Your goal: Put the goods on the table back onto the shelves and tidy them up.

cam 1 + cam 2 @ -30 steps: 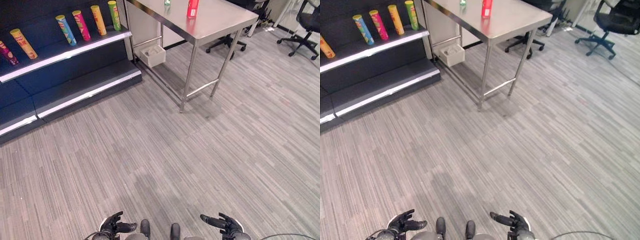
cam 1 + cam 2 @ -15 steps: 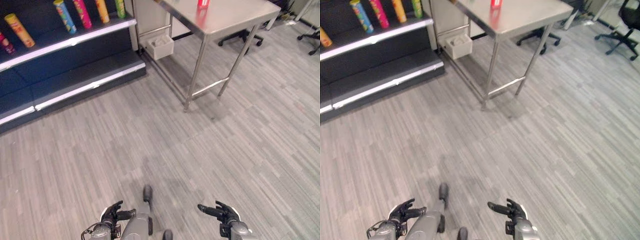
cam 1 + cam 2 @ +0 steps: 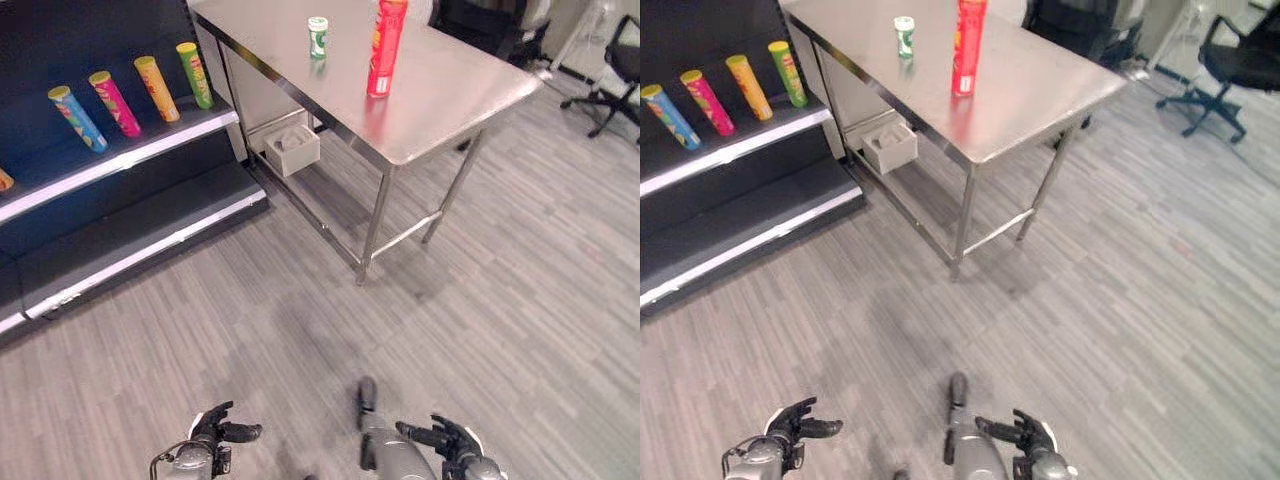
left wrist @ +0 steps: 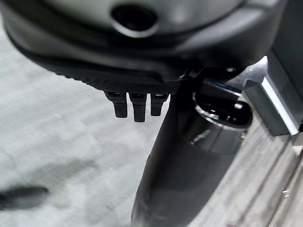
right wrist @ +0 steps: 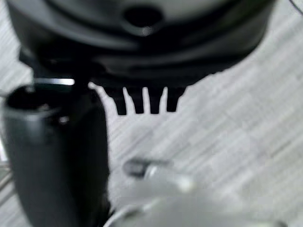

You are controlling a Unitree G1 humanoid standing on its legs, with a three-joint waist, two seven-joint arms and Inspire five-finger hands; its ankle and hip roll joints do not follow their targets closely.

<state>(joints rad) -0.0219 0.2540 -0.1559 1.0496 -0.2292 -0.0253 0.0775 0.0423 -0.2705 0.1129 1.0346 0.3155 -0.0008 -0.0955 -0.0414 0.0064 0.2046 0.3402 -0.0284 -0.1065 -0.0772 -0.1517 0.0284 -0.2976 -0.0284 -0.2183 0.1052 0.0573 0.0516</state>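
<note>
Hanging low at the near edge of the head views, the left hand (image 3: 212,430) and the right hand (image 3: 447,440) are seen with fingers loosely spread and nothing held in either; bare grey plank floor (image 3: 250,340) lies under them. Ahead of both hands a broad stretch of that floor is left open up to the furniture. Further ahead of the right hand stands a steel table (image 3: 450,95) on thin legs, its near corner and its front and right edges free, with open floor passing to its right. Two goods are counted on its top, both upright and well apart from the edges: one tall red can (image 3: 384,46) nearer the hands, and one small green-and-white bottle (image 3: 317,36) beyond it, the two standing apart. A white box (image 3: 293,150) sits on the floor under the table's far side. Ahead and to the left of the left hand runs a dark shelf unit (image 3: 130,160) with pale front edges, its lower step bare. Five tall cans are counted standing upright in a row on its upper shelf: yellow, cut off at the left edge, then blue (image 3: 76,118), pink (image 3: 114,102), yellow (image 3: 158,88) and green (image 3: 194,74). Two office chairs are seen beyond, to the far right; one (image 3: 615,55) is by the right edge.
</note>
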